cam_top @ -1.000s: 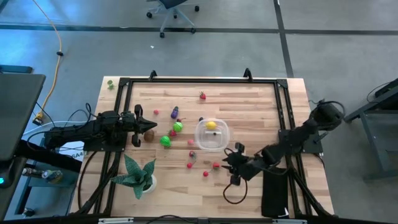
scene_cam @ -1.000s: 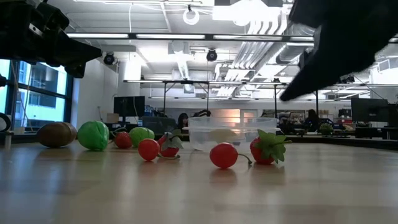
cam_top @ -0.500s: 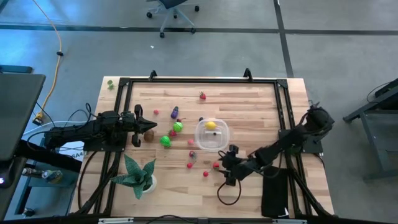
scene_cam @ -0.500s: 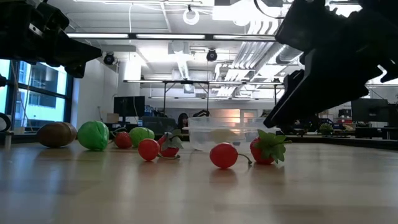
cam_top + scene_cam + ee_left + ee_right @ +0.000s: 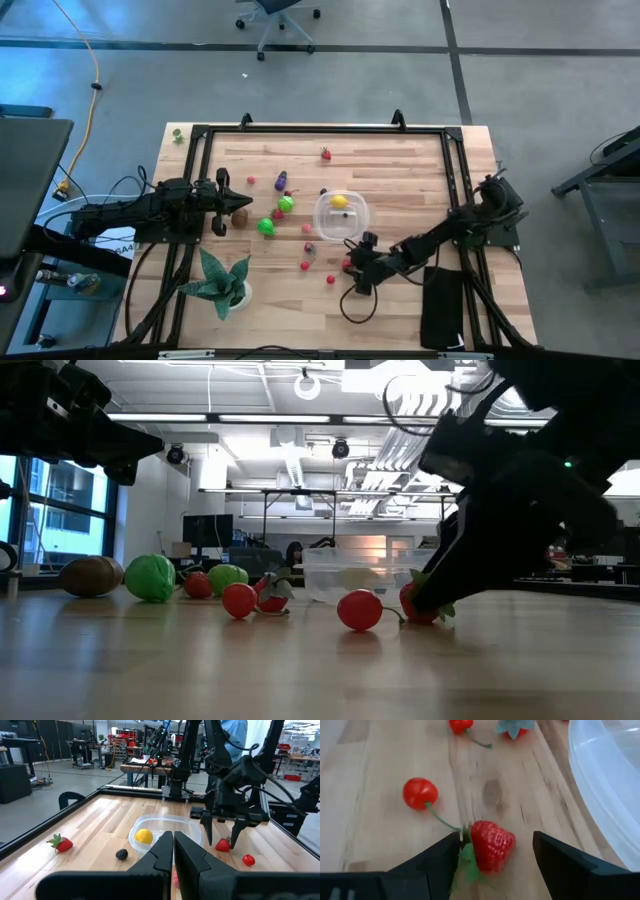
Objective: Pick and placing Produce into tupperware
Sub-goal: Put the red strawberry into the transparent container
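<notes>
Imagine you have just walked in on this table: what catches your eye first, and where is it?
First, the right hand, low over the table's near right part, open around a red strawberry lying beside a cherry. Next, the clear tupperware at mid-table, holding a yellow piece. Then the left hand, shut and waiting at the left edge beside green produce.

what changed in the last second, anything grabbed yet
The right hand came down and forward with its fingers opened wide, and now straddles the strawberry beside the tupperware; nothing is gripped yet. The left hand stayed shut at the table's left, and the produce has not moved.
</notes>
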`<state>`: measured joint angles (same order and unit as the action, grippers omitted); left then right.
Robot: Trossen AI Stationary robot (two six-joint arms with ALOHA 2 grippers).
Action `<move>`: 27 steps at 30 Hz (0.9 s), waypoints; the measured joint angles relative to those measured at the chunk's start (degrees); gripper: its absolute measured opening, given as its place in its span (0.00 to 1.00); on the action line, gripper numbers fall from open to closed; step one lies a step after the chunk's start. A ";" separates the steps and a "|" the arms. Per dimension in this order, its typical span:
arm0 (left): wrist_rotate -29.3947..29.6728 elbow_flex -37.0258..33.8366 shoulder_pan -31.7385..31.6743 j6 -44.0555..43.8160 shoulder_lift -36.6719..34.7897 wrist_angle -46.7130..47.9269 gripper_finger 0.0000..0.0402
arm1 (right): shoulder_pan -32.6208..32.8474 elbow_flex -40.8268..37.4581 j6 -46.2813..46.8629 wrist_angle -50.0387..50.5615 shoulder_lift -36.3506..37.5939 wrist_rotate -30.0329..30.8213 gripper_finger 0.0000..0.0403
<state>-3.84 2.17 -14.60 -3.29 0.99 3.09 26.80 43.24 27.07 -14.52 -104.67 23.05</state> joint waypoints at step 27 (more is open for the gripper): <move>0.00 -0.02 0.00 -0.02 0.00 0.00 0.01 | -1.72 0.13 1.17 1.24 -0.01 -4.11 0.38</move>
<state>-3.84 2.16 -14.59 -3.31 0.99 3.09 25.08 43.37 28.24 -13.28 -104.68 18.94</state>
